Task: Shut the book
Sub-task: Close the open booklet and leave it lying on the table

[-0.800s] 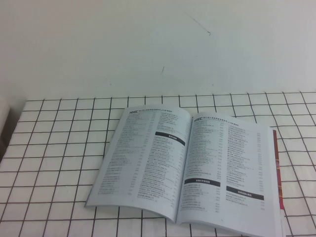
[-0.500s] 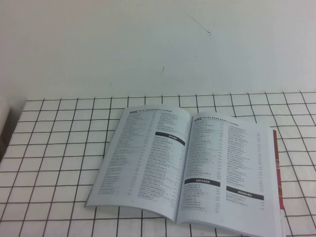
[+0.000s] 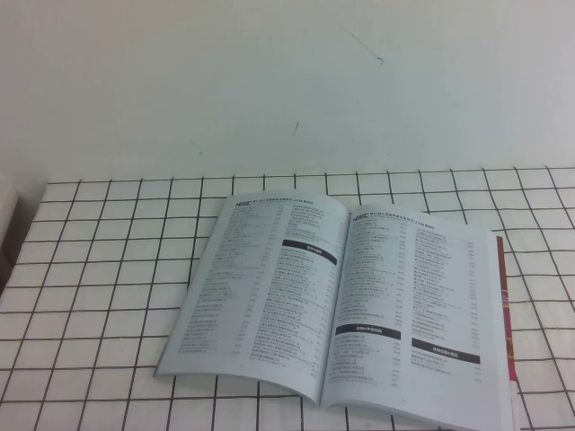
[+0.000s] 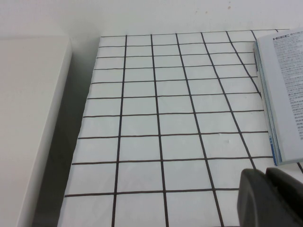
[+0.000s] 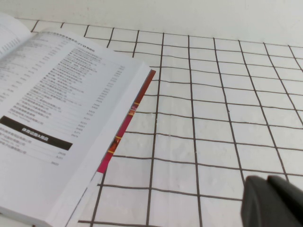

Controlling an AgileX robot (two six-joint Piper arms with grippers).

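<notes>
cloth (image 3: 108, 269): white, black grid lines | wall (image 3: 269, 81): white (faint marks) | slab (image 4: 28, 118): white, beside cloth's left edge

table (image 3: 99, 269) — white, black grid lines | on it: book (image 3: 359, 305) — open, face-up

You are looking down from the raised high camera: the gridded table (image 3: 108, 269) and open book (image 3: 341, 305) are filling the lower frame. Each wrist camera is skimming close over the grid, the left gripper (image 4: 272, 198) or right gripper (image 5: 274, 203) in its foreground, with a different book edge in view.
</notes>
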